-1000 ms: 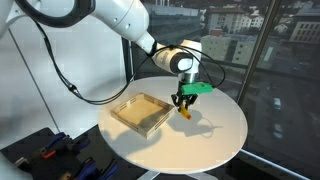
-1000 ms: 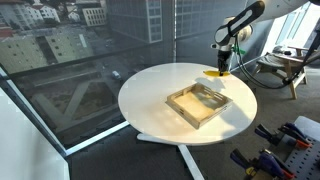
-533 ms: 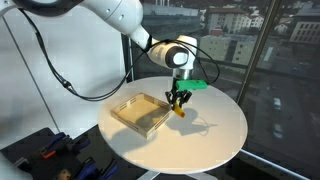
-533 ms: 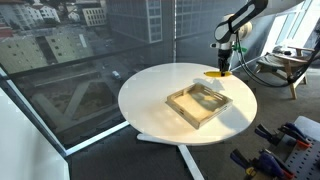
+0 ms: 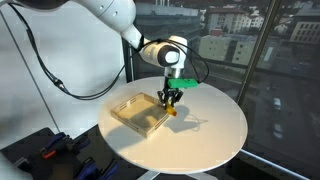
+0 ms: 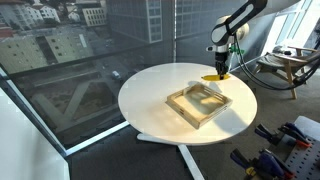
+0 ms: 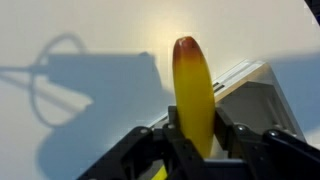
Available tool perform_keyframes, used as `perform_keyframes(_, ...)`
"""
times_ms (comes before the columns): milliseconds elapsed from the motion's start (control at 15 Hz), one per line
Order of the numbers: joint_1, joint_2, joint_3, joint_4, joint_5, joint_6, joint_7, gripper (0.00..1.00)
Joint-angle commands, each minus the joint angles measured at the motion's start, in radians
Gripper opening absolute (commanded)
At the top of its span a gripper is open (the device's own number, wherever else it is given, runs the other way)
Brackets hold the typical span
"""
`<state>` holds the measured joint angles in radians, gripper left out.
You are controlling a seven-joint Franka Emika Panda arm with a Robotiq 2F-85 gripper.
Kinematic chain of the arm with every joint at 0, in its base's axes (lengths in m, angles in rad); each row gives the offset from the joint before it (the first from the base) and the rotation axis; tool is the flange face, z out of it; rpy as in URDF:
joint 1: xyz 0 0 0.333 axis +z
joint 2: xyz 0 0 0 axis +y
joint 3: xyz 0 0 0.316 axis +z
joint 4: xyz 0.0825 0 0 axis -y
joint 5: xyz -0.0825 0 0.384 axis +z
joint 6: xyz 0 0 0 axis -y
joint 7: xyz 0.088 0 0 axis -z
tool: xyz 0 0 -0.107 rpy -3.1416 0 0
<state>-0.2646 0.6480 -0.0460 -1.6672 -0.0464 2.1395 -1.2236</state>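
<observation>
Plainly, grips the banana [image 7: 193,90]: gripper [image 7: 197,122] clenched on it, with the 2 fingers [image 7: 226,130] pressed against its sides partway along it and the reddish tip sticking out free. Hangs in the air above the table [image 5: 215,125], not touching it, right at a corner of the tray [image 5: 125,123]. Cannot tell from the exterior views whether over the rim or just outside it. Going by the wrist view, points mostly over bare table, with the tray corner just beside it, on the right of that picture.

Judging from that hold, do not slacken the squeeze. Pinches only 1 short stretch of a rounded, smooth-looking body, which could pivot between the pads or slip out. Move slowly, with no jerks and no quick wrist turns, so as not to swing the free ends.

Mind that free tip. Carry it higher than the tray wall, since a knock there would probably shove the light-looking tray across the table or lever the banana out of the grip.

Check height against the shadow [image 7: 60,80] on the table, and never trust 1 view alone: compare all 3 before any lowering.
</observation>
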Motion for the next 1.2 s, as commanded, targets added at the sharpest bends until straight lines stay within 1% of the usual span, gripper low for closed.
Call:
perform_keyframes(0,0.016,-0.054,0.001,-0.063,-0.025,0.007,0.014,0.13)
perform_keyframes(133,0.021,-0.058,0.001,-0.07,-0.024,0.006,0.013,0.13)
perform_keyframes(200,0.012,-0.014,0.009,-0.025,-0.006,-0.002,0.004,0.13)
perform_keyframes(267,0.012,-0.015,0.009,-0.028,-0.006,-0.002,0.004,0.38)
perform_keyframes(1133,0.012,-0.009,0.01,-0.028,-0.006,-0.002,0.004,0.38)
